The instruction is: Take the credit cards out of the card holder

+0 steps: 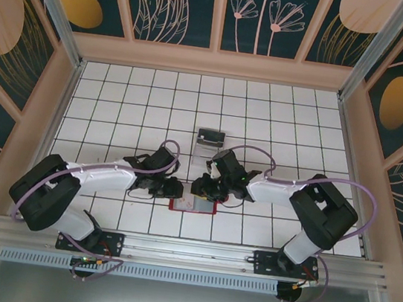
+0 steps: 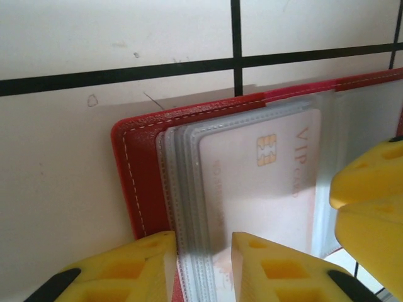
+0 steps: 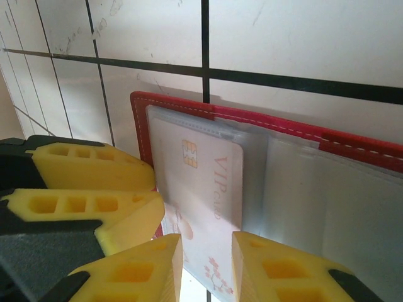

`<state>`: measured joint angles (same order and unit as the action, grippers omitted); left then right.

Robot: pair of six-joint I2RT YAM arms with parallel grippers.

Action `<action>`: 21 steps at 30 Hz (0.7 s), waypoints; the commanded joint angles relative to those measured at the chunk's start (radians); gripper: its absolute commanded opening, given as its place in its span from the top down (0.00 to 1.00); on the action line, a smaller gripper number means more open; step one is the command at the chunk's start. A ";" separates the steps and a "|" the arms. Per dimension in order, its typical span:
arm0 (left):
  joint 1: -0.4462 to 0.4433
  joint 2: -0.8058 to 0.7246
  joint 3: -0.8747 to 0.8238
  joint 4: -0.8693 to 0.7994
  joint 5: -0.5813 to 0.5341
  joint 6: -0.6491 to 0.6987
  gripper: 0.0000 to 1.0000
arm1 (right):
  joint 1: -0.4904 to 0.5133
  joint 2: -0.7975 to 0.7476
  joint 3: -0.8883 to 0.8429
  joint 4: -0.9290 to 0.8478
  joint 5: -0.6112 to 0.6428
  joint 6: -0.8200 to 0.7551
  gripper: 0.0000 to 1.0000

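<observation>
Top external: the card holder [image 1: 194, 205] lies open and flat on the white tiled worktop [image 1: 118, 102], near the front edge, about midway between the two arm bases. It has a red cover with pale stitching, and inside is a stack of clear sleeves [image 2: 182, 189]. A credit card [image 2: 252, 189] sits in the top sleeve. It is pale cream-pink with a gold chip [image 2: 266, 150] and a pink blossom print at one corner. A clear plastic box [image 1: 208, 146] stands further back, apart from the holder.

Pose: the left arm [image 1: 100, 174] and right arm [image 1: 279, 188] both reach forward, elbows out, wrists turned in toward each other above the holder. The left jaws are at its left end, the right jaws just beside them over the middle.

Left wrist: the left jaws are narrow, their yellow fingers [image 2: 145, 258] straddling the sleeve edges; cannot tell whether they pinch.

Right wrist: the right jaws are also narrow, fingers [image 3: 283, 270] either side of the card's lower edge; grip cannot be told.

Writing: "VIP" runs in tan letters along the card, followed by smaller letters reading "CARD". A faint row of characters beside it is too blurred to read.
</observation>
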<state>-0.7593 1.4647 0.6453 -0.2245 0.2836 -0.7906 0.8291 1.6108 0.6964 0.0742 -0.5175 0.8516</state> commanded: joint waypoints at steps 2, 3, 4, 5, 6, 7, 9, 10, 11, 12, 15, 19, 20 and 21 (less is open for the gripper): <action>-0.003 0.031 -0.003 0.022 -0.015 -0.001 0.73 | -0.001 0.031 0.005 0.034 -0.005 -0.008 0.72; -0.002 0.038 -0.008 0.029 -0.012 -0.002 0.74 | 0.001 0.038 0.003 0.037 -0.006 -0.007 0.73; -0.004 0.043 -0.010 0.035 -0.009 -0.002 0.75 | 0.001 0.040 0.002 0.041 -0.007 -0.008 0.73; -0.004 0.049 -0.013 0.040 -0.006 -0.004 0.75 | 0.001 0.042 0.000 0.043 -0.007 -0.007 0.73; -0.006 0.054 -0.016 0.044 -0.004 -0.005 0.76 | 0.001 0.043 -0.001 0.042 -0.005 -0.007 0.73; -0.006 0.058 -0.017 0.048 -0.004 -0.006 0.76 | 0.001 0.045 -0.002 0.037 -0.001 -0.009 0.73; -0.006 0.065 -0.019 0.050 -0.003 -0.005 0.76 | 0.001 0.044 -0.003 0.034 0.001 -0.012 0.73; -0.008 0.068 -0.019 0.048 -0.003 -0.004 0.76 | 0.000 0.042 -0.003 0.030 0.005 -0.011 0.73; -0.007 0.070 -0.019 0.048 -0.003 -0.004 0.77 | 0.000 0.040 -0.005 0.030 0.007 -0.012 0.73; -0.009 0.071 -0.021 0.047 -0.003 -0.003 0.77 | -0.001 0.037 -0.006 0.029 0.010 -0.012 0.73; -0.009 0.074 -0.019 0.044 -0.006 -0.001 0.77 | -0.002 0.026 -0.003 -0.001 0.040 -0.019 0.73; -0.010 0.077 -0.018 0.037 -0.005 0.003 0.80 | -0.004 0.018 -0.005 -0.020 0.059 -0.023 0.73; -0.011 0.077 -0.016 0.036 -0.004 0.003 0.80 | -0.003 0.016 -0.008 -0.013 0.053 -0.019 0.73; -0.011 0.078 -0.016 0.036 -0.003 0.004 0.80 | -0.002 0.017 -0.009 -0.008 0.051 -0.016 0.73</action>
<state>-0.7597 1.4990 0.6453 -0.1646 0.2890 -0.7906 0.8253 1.6409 0.6960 0.0792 -0.4946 0.8444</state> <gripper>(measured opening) 0.206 0.274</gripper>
